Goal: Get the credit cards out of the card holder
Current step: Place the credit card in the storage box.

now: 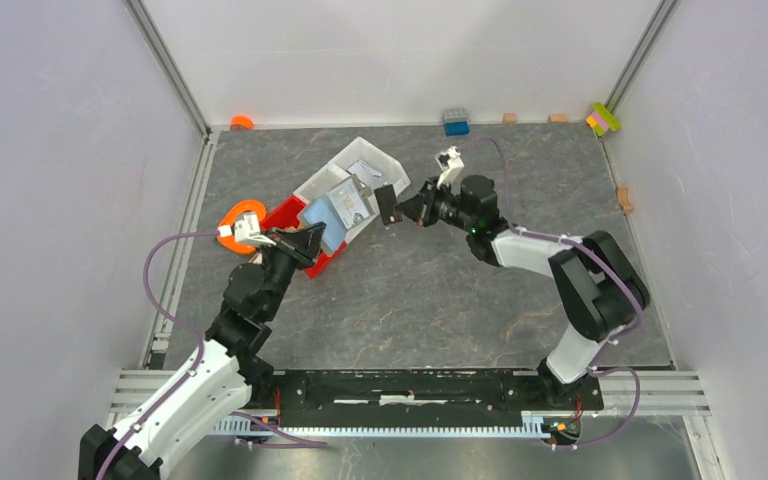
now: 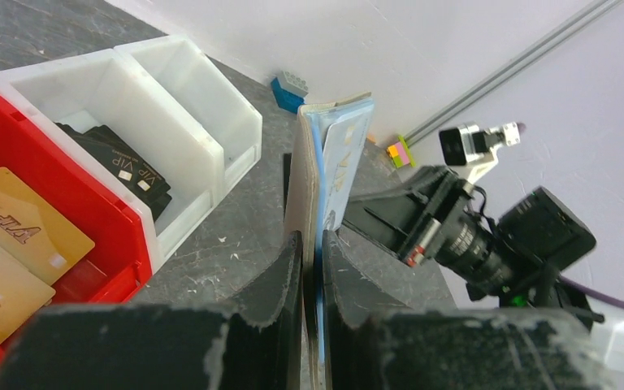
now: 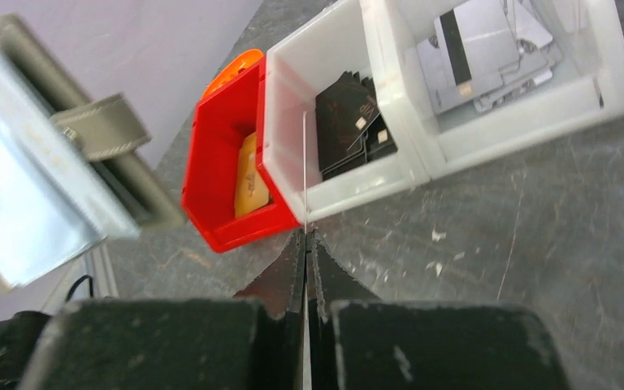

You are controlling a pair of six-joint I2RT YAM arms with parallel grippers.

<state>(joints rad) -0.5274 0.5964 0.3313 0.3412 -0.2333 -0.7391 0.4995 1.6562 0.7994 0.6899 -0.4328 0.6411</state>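
Table (image 1: 440, 300) of dark stone pattern, walled on three sides, carries a row of bins running from left of centre toward the far edge: a red bin (image 3: 219, 162) with gold cards, then white bins (image 3: 357, 183) with black and silver ones.

Both arms meet over that row. The left gripper (image 2: 312, 244) has its fingers pinched narrow on the card holder (image 2: 301, 179), which stands upright off the table just beside the red bin. The right gripper (image 3: 305, 240) is pressed tight on a single thin card (image 1: 387, 203), seen edge-on from its wrist and held clear of the holder, near the white bins.

By my reading, one card is out and not yet set down. One silvery credit card shows in the open holder, so the job looks unfinished.

Bare table lies toward the near and right edges, good room for the right arm to carry its card away. The bins' rims sit well below both grippers, but low sweeps there risk a knock.
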